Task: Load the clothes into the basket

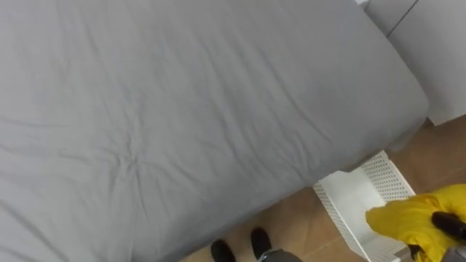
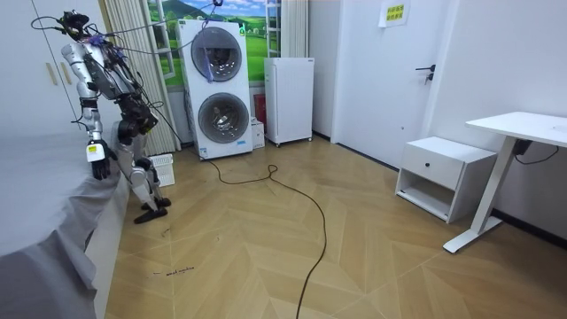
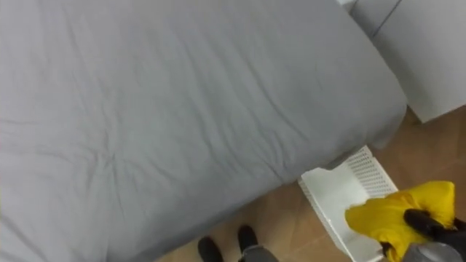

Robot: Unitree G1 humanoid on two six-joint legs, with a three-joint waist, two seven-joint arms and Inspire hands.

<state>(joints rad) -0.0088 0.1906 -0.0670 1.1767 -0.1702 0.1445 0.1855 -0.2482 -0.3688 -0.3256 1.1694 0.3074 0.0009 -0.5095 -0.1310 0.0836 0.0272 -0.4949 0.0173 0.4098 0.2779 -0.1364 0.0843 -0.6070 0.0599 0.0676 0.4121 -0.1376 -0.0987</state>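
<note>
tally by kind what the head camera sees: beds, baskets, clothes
grey-sheeted bed: 1
white perforated plastic basket: 1
crumpled yellow cloth garment, held by the fingers of the right hand: 1
total: 3

A home bedroom is indicated: a grey-sheeted bed point(image 1: 182, 109) with a white basket point(image 1: 357, 200) beside it, and, along the walls, stacked washing machines point(image 2: 219, 89), a small fridge point(image 2: 289, 99), a bedside cabinet point(image 2: 443, 177) and a desk point(image 2: 523, 128).
</note>
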